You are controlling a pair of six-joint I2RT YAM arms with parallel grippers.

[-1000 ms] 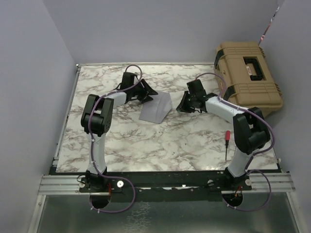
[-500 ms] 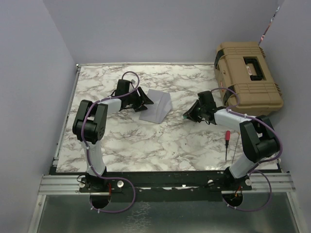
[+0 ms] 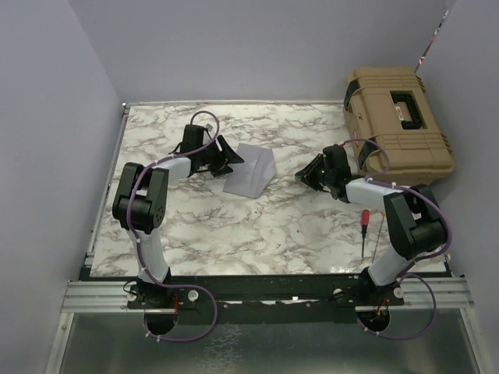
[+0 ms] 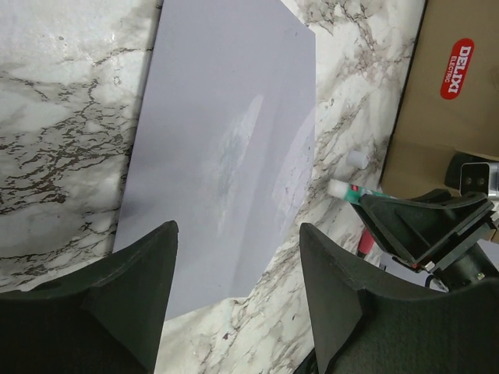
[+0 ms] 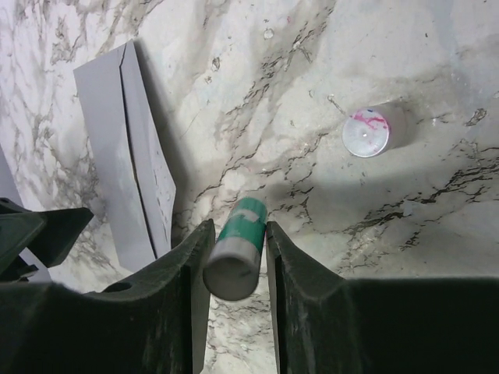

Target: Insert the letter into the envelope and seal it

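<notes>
The grey-lavender envelope [image 3: 251, 170] lies on the marble table, and shows in the left wrist view [image 4: 226, 140] and the right wrist view [image 5: 125, 156]. No tan letter is in view. My left gripper [image 3: 231, 159] is open and empty just left of the envelope, its jaws over the envelope's near edge [image 4: 238, 234]. My right gripper [image 3: 306, 174] is opening around a green and white glue stick [image 5: 238, 245], held above the table right of the envelope, apart from it.
A small round white cap [image 5: 366, 132] lies on the table near the right gripper. A tan toolbox [image 3: 398, 121] stands at the back right. A red-handled screwdriver [image 3: 364, 222] lies near the right edge.
The right gripper has drawn back to the right, away from the envelope, with the glue stick in it. The left arm has pulled back to the left. The envelope has not moved.
</notes>
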